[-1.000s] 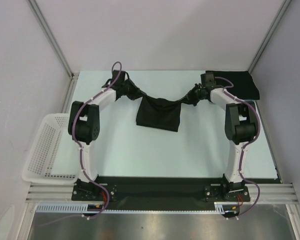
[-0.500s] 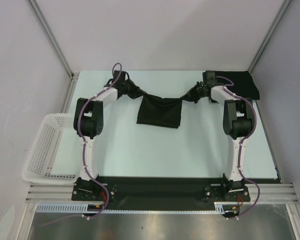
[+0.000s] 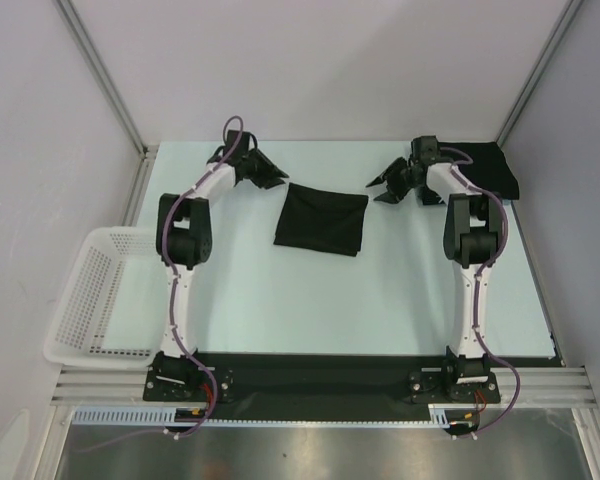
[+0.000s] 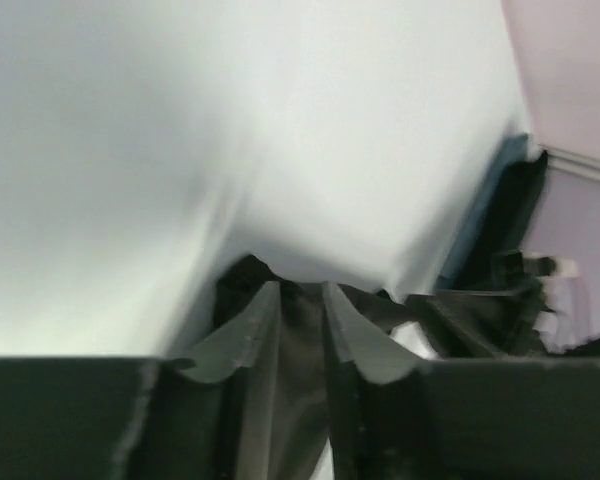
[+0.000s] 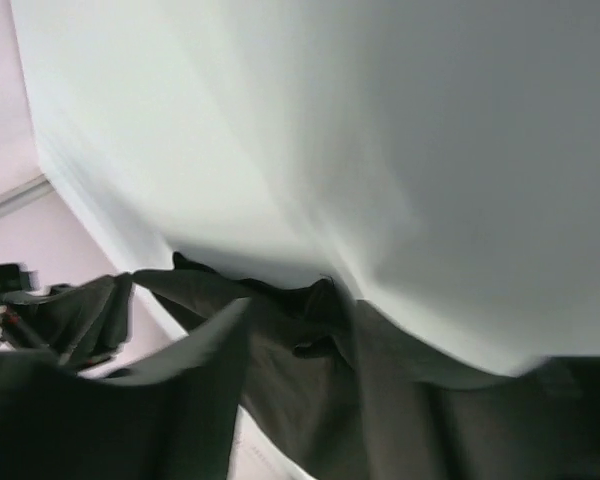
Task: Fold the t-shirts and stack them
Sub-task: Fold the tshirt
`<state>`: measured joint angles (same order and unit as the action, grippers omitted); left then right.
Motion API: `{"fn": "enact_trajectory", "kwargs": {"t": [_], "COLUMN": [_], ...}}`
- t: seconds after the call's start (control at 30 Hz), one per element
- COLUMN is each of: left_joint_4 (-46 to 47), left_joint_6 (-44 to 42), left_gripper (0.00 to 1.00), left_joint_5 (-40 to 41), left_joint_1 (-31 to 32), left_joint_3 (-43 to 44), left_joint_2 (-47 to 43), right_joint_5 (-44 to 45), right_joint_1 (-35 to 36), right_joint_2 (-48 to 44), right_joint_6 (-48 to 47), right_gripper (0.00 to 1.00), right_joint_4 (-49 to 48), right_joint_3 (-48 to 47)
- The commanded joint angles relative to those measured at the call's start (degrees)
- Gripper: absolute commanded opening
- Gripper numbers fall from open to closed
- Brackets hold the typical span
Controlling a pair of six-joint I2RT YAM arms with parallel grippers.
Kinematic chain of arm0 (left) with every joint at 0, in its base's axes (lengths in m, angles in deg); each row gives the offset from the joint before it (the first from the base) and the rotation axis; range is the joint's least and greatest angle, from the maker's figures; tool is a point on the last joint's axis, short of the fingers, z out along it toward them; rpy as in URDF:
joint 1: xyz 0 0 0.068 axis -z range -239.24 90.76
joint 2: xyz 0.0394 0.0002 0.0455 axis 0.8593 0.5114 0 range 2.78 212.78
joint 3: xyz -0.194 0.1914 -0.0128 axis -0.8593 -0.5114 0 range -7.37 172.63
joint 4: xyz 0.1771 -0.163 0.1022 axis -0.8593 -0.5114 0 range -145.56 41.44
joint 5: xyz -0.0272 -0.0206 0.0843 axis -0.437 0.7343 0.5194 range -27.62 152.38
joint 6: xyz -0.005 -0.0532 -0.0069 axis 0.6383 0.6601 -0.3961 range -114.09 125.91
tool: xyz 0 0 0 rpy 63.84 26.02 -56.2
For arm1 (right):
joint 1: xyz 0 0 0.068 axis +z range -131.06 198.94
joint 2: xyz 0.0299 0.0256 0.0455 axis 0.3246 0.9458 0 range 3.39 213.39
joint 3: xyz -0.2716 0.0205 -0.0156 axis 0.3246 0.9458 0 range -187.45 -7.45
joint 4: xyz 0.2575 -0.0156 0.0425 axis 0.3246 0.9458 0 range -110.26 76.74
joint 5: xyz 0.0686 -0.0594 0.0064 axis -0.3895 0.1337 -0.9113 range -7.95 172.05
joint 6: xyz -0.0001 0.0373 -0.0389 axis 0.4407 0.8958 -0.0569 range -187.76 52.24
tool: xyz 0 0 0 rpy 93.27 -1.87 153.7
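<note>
A white mesh basket (image 3: 85,300) sits at the frame's lower left. The pale green table (image 3: 310,300) fills the centre.

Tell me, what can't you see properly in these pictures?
Folded t-shirt, top view: too small and dark to count its layers.
Second t-shirt, far right corner, top view: the right arm covers part of it.
Left end effector, left wrist view: blurred; the dark patch between its fingers could be cloth or shadow.
Right end effector, right wrist view: blurred the same way.

Both wrist views motion-blurred (edges smeared), far-corner t-shirt (image 3: 492,170) partly hidden behind right arm (image 3: 448,186)
</note>
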<state>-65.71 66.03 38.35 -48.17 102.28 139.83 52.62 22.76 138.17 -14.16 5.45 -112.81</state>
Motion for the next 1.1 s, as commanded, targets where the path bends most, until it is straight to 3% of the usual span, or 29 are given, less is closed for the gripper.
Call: {"fn": "enact_trajectory", "kwargs": {"t": [0.0,0.13,0.27,0.37,0.4,0.47,0.57,0.9,1.07], "left_joint_4": [-11.83,-14.42,-1.87,9.74,16.81,22.92,29.45,23.57,25.40], "left_joint_6": [-13.05,-19.77,-20.22,-16.11,-14.26,-9.78,-7.91,-8.44,-6.77], "left_gripper": [0.31,0.42,0.41,0.36,0.34,0.32,0.32,0.28,0.28], "left_joint_5": [6.27,6.99,-1.96,-8.65,-11.53,-13.84,-15.26,-12.44,-11.65], "left_joint_1": [-2.19,-2.20,-0.53,1.32,1.76,2.99,4.83,4.58,2.12], "left_joint_3": [15.54,14.91,-0.01,-11.71,-16.61,-20.76,-21.15,-11.30,-8.49], "left_joint_2": [0.75,-4.83,-13.29,-16.90,-17.08,-16.39,-13.85,-0.58,3.56], "right_joint_5": [2.88,5.17,-0.27,-3.61,-5.27,-6.16,-5.12,-4.32,-4.50], "right_joint_1": [-1.96,-1.53,1.27,4.53,5.06,6.99,9.19,8.67,5.95], "right_joint_2": [0.31,-3.11,-9.96,-14.01,-14.45,-14.20,-11.48,-1.37,2.41], "right_joint_6": [-10.43,-20.54,-19.07,-12.58,-9.86,-2.59,1.31,8.44,9.15], "right_gripper": [0.55,0.60,0.56,0.43,0.32,0.21,0.16,0.11,0.11], "right_joint_4": [10.63,14.63,5.43,-8.80,-16.32,-27.40,-32.56,-43.46,-47.24], "right_joint_3": [-12.28,-14.71,-3.57,7.78,12.76,16.23,18.44,18.96,19.23]}}
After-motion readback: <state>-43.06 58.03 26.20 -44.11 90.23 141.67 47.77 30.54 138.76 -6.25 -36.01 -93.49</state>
